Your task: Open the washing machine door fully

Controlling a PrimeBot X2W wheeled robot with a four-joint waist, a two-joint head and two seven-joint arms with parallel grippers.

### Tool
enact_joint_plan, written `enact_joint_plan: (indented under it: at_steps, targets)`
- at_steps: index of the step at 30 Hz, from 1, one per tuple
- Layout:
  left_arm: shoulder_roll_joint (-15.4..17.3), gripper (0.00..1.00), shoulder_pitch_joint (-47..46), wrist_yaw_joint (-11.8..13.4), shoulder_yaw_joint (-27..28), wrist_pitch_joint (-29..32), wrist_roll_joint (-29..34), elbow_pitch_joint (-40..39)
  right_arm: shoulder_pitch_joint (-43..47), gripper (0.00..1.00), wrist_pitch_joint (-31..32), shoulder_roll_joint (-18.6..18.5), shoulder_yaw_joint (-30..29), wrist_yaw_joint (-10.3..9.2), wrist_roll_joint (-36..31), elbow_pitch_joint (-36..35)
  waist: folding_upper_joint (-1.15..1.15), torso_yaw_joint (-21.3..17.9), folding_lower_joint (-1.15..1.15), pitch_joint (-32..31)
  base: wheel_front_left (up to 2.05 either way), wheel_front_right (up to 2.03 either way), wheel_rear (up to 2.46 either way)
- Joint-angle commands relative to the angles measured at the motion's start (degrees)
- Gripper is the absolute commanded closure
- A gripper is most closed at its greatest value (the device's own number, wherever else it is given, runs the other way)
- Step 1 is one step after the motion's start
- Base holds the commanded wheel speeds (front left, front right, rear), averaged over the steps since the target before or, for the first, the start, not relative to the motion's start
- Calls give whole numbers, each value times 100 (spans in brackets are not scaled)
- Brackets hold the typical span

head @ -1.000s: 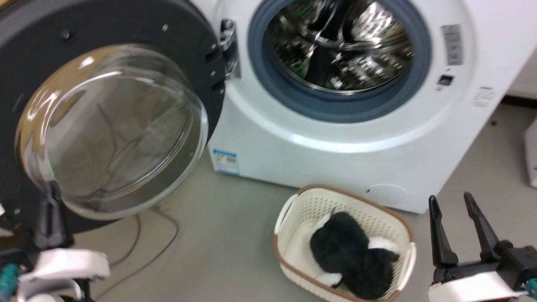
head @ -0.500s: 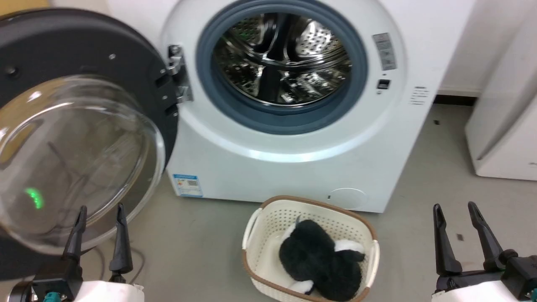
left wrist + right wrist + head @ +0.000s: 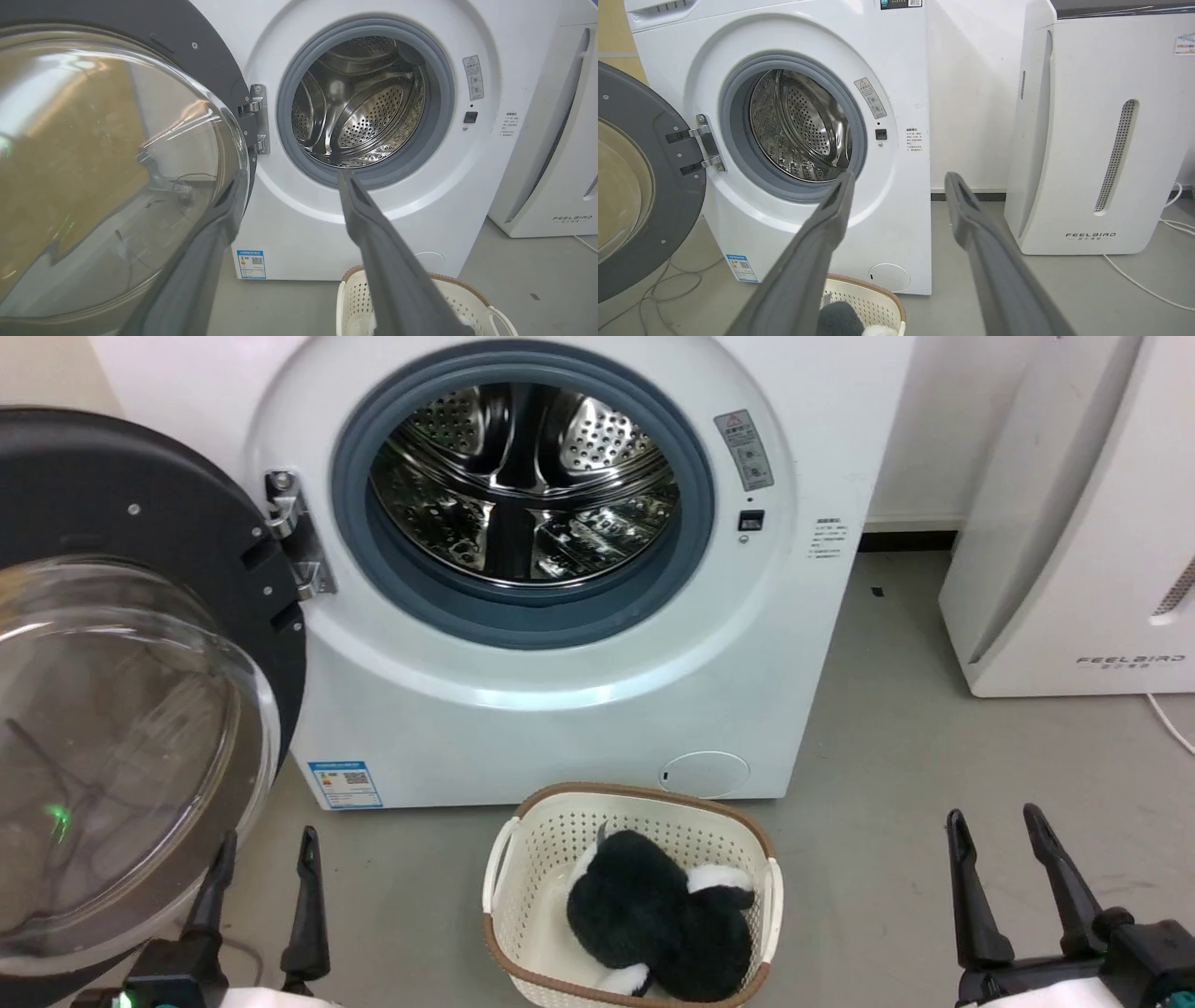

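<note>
Hinged on the left side of the big white front-loading washing machine (image 3: 560, 728): the large round glossy black washing machine door (image 3: 140, 495) with a clear domed glass bowl, swung wide away from the opening, inner face turned outward. Joined to the washing machine's front by a shiny metal hinge (image 3: 294, 537). Inside the washing machine, behind the grey rubber gasket ring (image 3: 523, 616), a perforated steel drum (image 3: 523, 485) in plain sight. At the lower left corner of the washing machine's front, a small blue label sticker (image 3: 345, 784). On the grey floor (image 3: 887, 756) directly in front of the washing machine, a cream perforated plastic basket (image 3: 635, 791) with a brown rim, containing a black and white plush toy (image 3: 644, 915). To the right of the washing machine, a tall white appliance (image 3: 1055, 523) marked FEELBIRD. Left end effector (image 3: 266, 845): in front of the washing machine toward its left, just beside the door's glass bowl, dark fingers spread, released, grasping nothing; contact with the glass not possible to tell. Right end effector (image 3: 992, 821): in front of the washing machine toward its right, above the floor, likewise released, fingers apart, grasping nothing.
</note>
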Motion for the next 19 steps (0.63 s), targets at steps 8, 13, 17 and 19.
enact_joint_plan:
  at_steps: [8,13,17,19]
  targets:
    - [-6,100,34,60,-17,29,20,67,23,100,31,-1,34,0,-15,13,0,-56,0,5,0,0,0]
    - [-6,100,16,83,-55,89,29,53,1,100,90,0,42,0,-44,15,0,-49,0,12,0,0,0]
    - [-7,100,2,101,-85,137,37,42,-16,100,137,1,49,0,-67,17,0,-43,0,18,0,0,0]
    - [-7,100,-5,111,-100,162,41,36,-25,100,161,1,52,0,-79,18,0,-40,0,21,0,0,0]
